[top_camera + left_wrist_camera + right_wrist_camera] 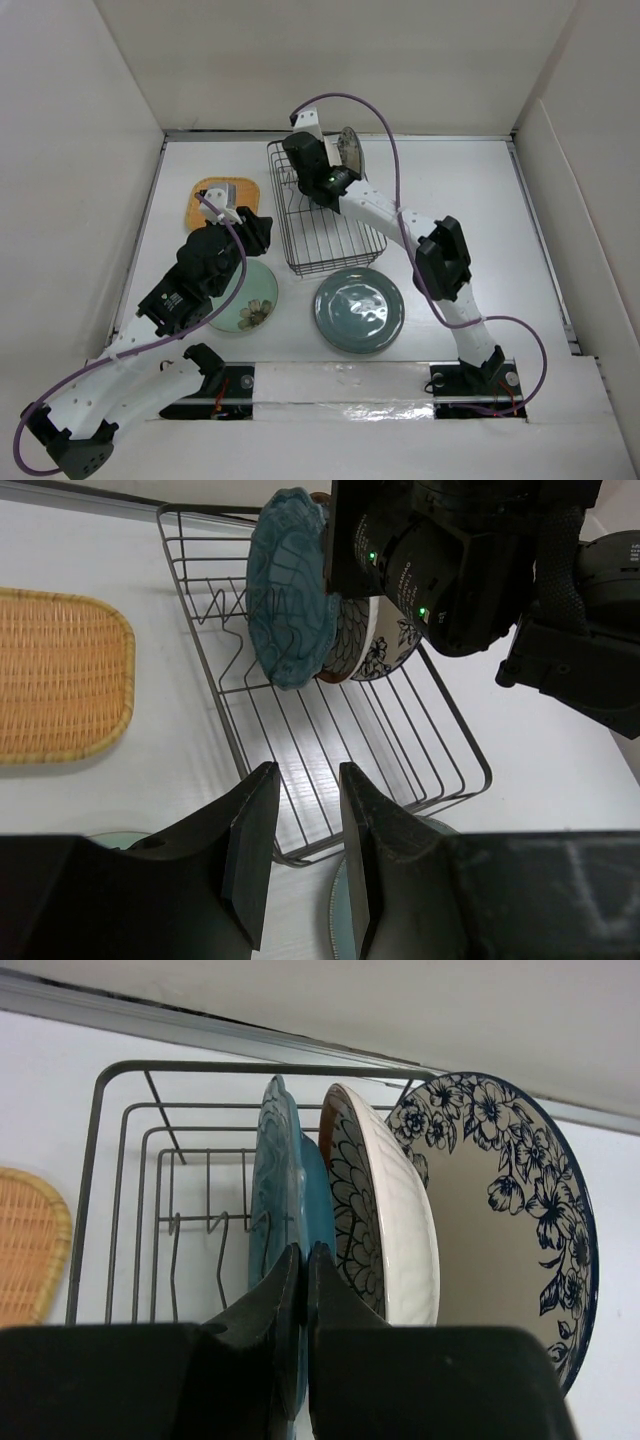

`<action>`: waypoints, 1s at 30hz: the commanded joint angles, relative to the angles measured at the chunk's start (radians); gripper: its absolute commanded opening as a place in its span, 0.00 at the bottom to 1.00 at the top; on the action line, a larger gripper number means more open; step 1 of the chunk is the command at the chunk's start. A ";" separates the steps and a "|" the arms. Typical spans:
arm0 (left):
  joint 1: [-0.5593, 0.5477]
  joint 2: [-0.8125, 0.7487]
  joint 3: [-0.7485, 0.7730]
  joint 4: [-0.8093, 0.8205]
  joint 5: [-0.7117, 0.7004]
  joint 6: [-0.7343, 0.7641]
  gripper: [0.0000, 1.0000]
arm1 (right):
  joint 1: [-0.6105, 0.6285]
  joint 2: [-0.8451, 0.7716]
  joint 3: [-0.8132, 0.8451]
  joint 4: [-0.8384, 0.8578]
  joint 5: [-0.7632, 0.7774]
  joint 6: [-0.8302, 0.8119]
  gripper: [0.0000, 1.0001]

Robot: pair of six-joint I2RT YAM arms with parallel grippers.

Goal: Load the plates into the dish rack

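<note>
Standing upright in the dish rack (pixel 330 235): three plates (pixel 385 1230)

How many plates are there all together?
5. Three stand in the dish rack: teal plate, petal plate, blue-flowered plate. Two lie on the table: mint plate, partly under the left arm, and grey-green plate beside it.
</note>
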 commanded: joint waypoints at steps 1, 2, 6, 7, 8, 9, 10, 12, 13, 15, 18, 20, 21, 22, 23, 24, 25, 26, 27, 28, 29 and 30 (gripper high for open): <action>0.002 -0.008 -0.002 0.029 0.011 -0.004 0.28 | -0.010 -0.053 -0.007 0.048 -0.027 0.142 0.00; 0.002 -0.008 -0.002 0.029 0.011 -0.006 0.28 | -0.010 -0.056 -0.007 0.043 -0.023 0.152 0.03; 0.002 -0.007 -0.002 0.029 0.011 -0.004 0.28 | -0.020 -0.091 0.008 0.034 0.005 0.172 0.47; 0.002 -0.005 -0.004 0.029 0.011 -0.004 0.28 | -0.020 -0.108 0.030 0.028 0.003 0.179 0.61; 0.002 -0.005 -0.004 0.029 0.013 -0.004 0.28 | -0.020 -0.117 0.039 0.020 0.000 0.181 0.67; 0.002 -0.004 -0.002 0.027 0.016 -0.004 0.28 | -0.031 -0.130 0.045 0.016 -0.009 0.182 0.71; 0.002 -0.004 -0.002 0.029 0.016 -0.004 0.28 | -0.031 -0.159 0.047 0.013 -0.015 0.188 0.76; 0.002 -0.001 -0.004 0.029 0.019 -0.006 0.28 | -0.043 -0.199 0.033 0.012 -0.041 0.195 0.79; 0.002 0.001 -0.002 0.029 0.021 -0.006 0.28 | -0.043 -0.223 0.016 0.019 -0.047 0.202 0.80; 0.002 0.001 -0.004 0.030 0.025 -0.006 0.28 | -0.056 -0.317 -0.072 0.049 -0.067 0.207 0.83; 0.002 0.001 -0.004 0.030 0.034 -0.006 0.28 | -0.065 -0.501 -0.308 0.110 -0.099 0.221 0.83; 0.002 -0.004 -0.002 0.030 0.041 -0.006 0.28 | -0.065 -0.629 -0.494 0.156 -0.140 0.251 0.51; 0.002 -0.007 -0.004 0.032 0.042 -0.006 0.28 | -0.065 -0.771 -0.597 0.196 -0.198 0.271 0.37; 0.002 -0.008 -0.004 0.032 0.042 -0.004 0.28 | -0.065 -0.842 -0.800 0.201 -0.231 0.335 0.00; 0.002 -0.013 -0.004 0.032 0.048 -0.004 0.28 | -0.065 -0.913 -0.897 0.198 -0.259 0.375 0.00; 0.002 -0.014 -0.004 0.035 0.051 -0.004 0.28 | -0.065 -1.044 -0.992 0.175 -0.309 0.420 0.00; 0.002 -0.016 -0.002 0.035 0.053 -0.004 0.28 | -0.054 -1.103 -1.162 0.157 -0.329 0.510 0.00; 0.002 -0.014 -0.002 0.040 0.063 -0.004 0.28 | -0.054 -1.159 -1.236 0.128 -0.343 0.561 0.00; 0.002 -0.013 -0.002 0.041 0.067 -0.004 0.28 | -0.041 -1.208 -1.298 0.036 -0.357 0.617 0.00; 0.002 -0.010 -0.002 0.041 0.070 -0.004 0.28 | -0.031 -1.287 -1.353 -0.028 -0.354 0.679 0.08; 0.002 -0.005 -0.001 0.041 0.077 -0.004 0.28 | -0.031 -1.321 -1.440 -0.096 -0.348 0.825 0.17; 0.002 -0.002 0.001 0.041 0.080 -0.004 0.28 | -0.031 -1.357 -1.475 -0.203 -0.349 0.881 0.26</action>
